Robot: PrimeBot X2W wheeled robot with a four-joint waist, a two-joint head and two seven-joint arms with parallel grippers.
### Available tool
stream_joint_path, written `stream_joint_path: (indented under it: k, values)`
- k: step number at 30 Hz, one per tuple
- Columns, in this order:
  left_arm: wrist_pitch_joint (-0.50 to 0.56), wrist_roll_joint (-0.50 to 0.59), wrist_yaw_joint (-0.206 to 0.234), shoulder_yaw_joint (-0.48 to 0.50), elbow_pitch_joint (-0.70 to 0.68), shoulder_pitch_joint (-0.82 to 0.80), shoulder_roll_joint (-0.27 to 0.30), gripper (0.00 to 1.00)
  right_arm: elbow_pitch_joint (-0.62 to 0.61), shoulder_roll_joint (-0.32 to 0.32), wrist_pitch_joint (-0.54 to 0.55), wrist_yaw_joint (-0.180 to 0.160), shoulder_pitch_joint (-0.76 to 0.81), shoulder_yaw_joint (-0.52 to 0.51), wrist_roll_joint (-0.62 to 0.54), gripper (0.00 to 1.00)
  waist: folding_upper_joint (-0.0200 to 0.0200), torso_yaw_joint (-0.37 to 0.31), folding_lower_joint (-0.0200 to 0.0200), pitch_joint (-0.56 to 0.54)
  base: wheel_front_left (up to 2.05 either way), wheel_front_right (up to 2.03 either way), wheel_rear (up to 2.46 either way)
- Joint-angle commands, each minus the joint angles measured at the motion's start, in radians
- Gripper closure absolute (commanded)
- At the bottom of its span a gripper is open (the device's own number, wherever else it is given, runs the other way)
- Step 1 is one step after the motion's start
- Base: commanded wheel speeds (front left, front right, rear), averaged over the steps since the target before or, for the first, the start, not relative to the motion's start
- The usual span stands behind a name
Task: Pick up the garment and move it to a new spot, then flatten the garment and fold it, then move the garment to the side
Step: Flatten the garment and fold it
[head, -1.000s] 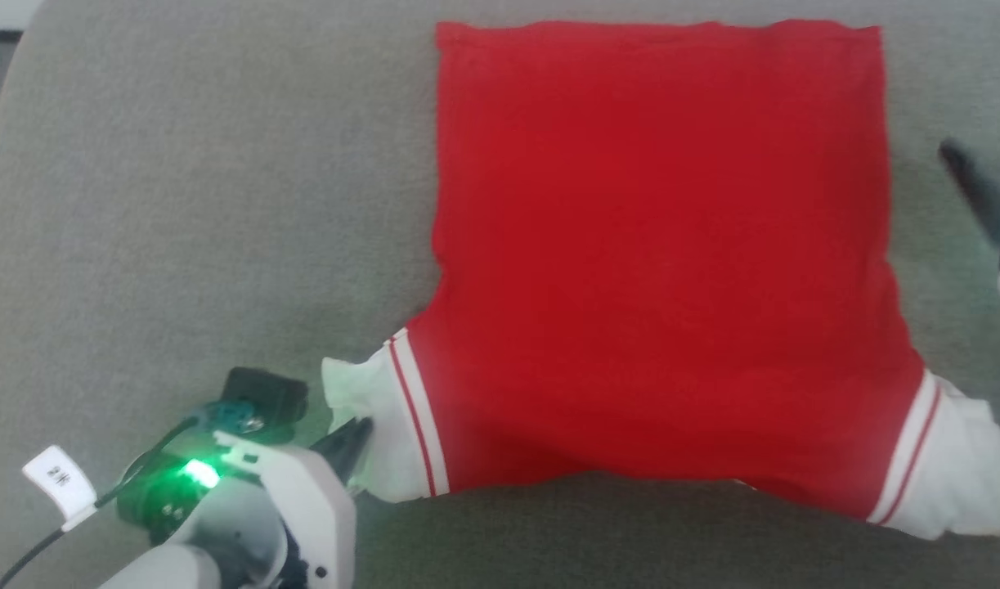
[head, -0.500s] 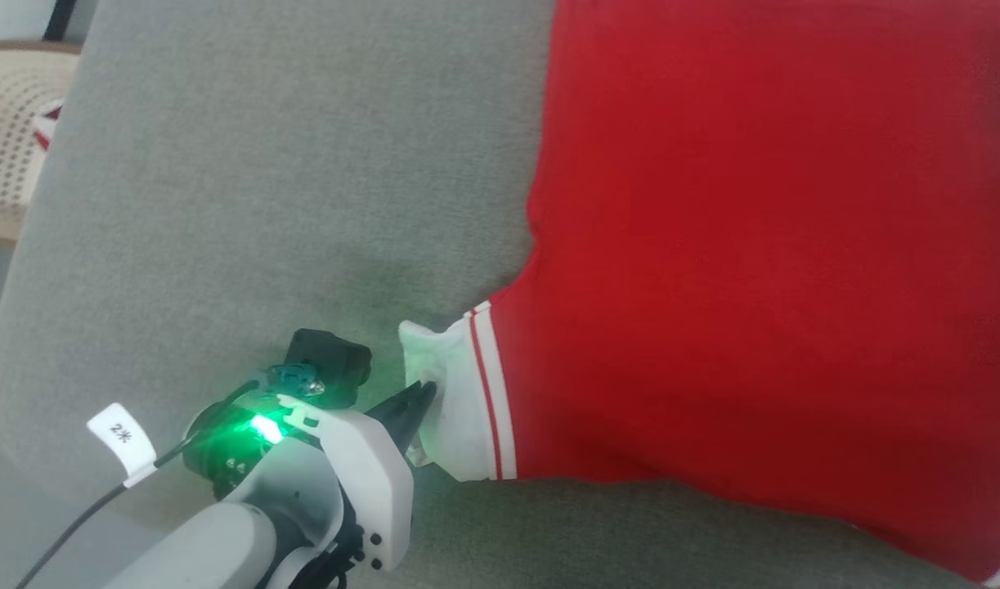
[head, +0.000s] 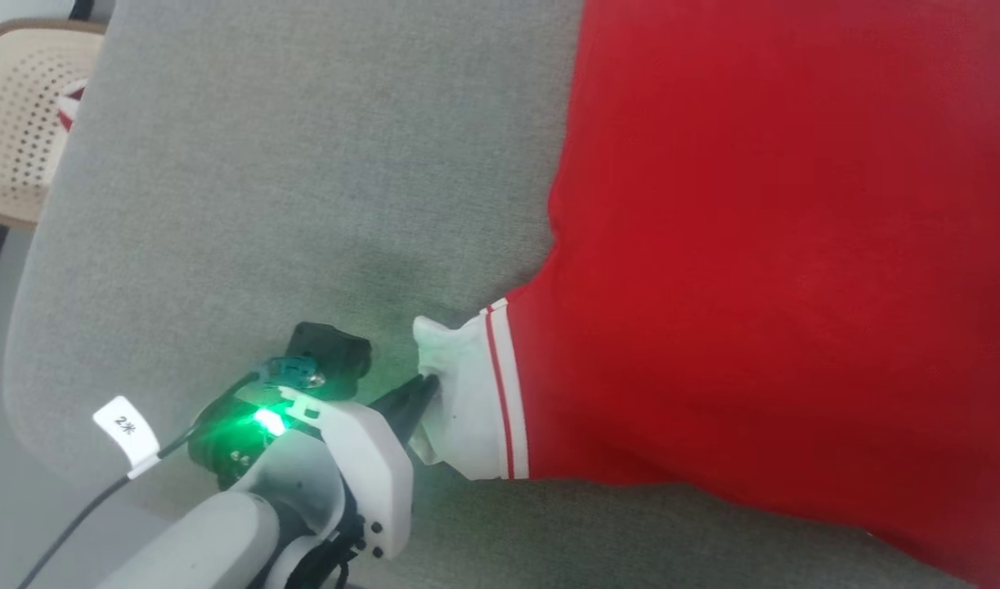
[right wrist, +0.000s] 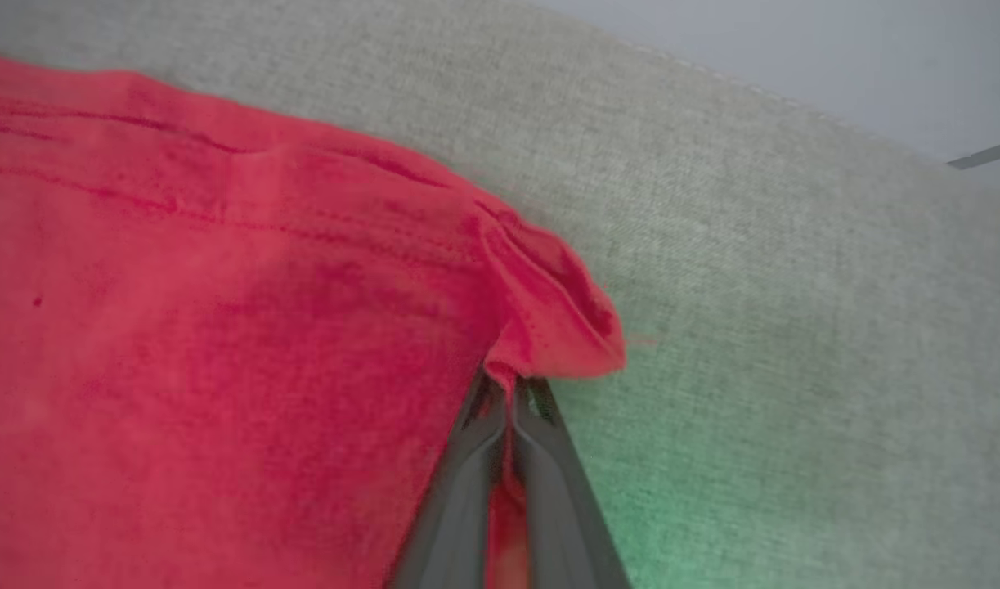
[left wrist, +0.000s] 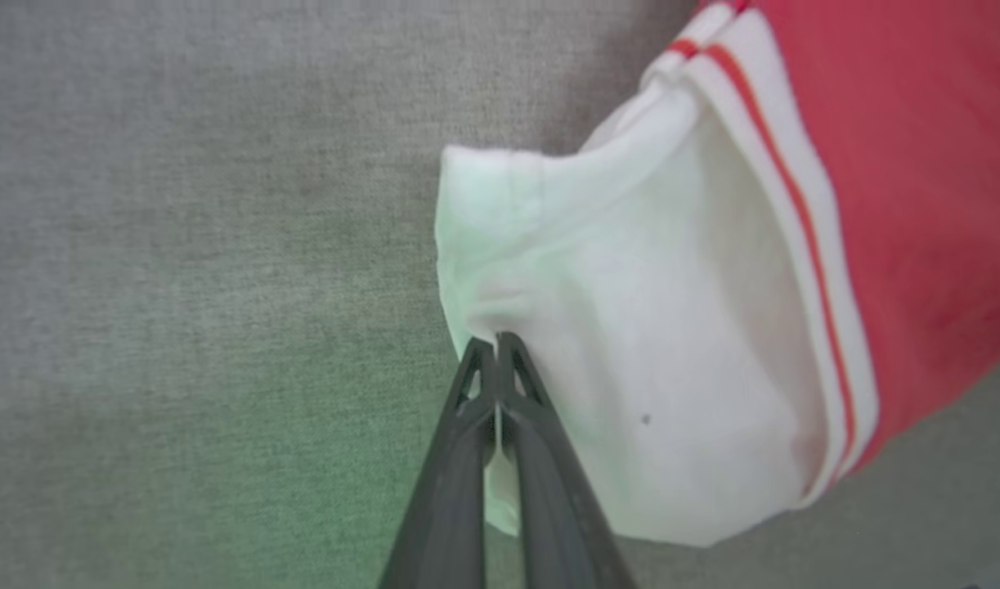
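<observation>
Stretching away, garment (head: 761, 245), sleeve (head: 459, 393) nearest

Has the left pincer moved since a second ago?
No. Left pincer stays shut on the garment at its white sleeve, beside the red stripes as before; camera shifted.

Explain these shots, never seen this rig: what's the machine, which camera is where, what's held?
It is a wheeled robot with two arms and three cameras. The head view looks down from its head: the garment, a red shirt with a white sleeve, lies spread on a grey padded surface, with a beige perforated basket beyond its edge. The left wrist view looks along the left gripper, whose two dark fingers are closed on that sleeve's edge. The right wrist view does the same for the right gripper, closed on a bunched red corner of the shirt.
</observation>
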Motion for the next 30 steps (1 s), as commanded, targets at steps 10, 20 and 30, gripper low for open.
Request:
stream_joint_path:
  k: [10, 20, 30]
  values:
    - [-0.011, -0.017, 0.014, 0.048, 0.012, 0.022, 0.063, 1.00, -0.279, -0.067, 0.062, -0.001, 0.206, 0.219, 0.232, 1.00, 0.0000, -0.134, 0.0000, -0.084, 0.00, 0.00, 0.00]
    - [0.008, -0.023, 0.040, 0.075, -0.017, 0.044, 0.120, 1.00, -0.694, -0.203, 0.077, -0.002, 0.534, 0.206, 0.420, 1.00, 0.0000, -0.240, 0.0000, -0.141, 0.00, 0.00, 0.00]
    - [0.019, -0.031, 0.056, 0.085, -0.039, 0.061, 0.148, 1.00, -0.952, -0.174, 0.180, -0.002, 0.997, 0.015, 0.426, 1.00, 0.0000, -0.283, 0.0000, -0.168, 0.00, 0.00, 0.00]
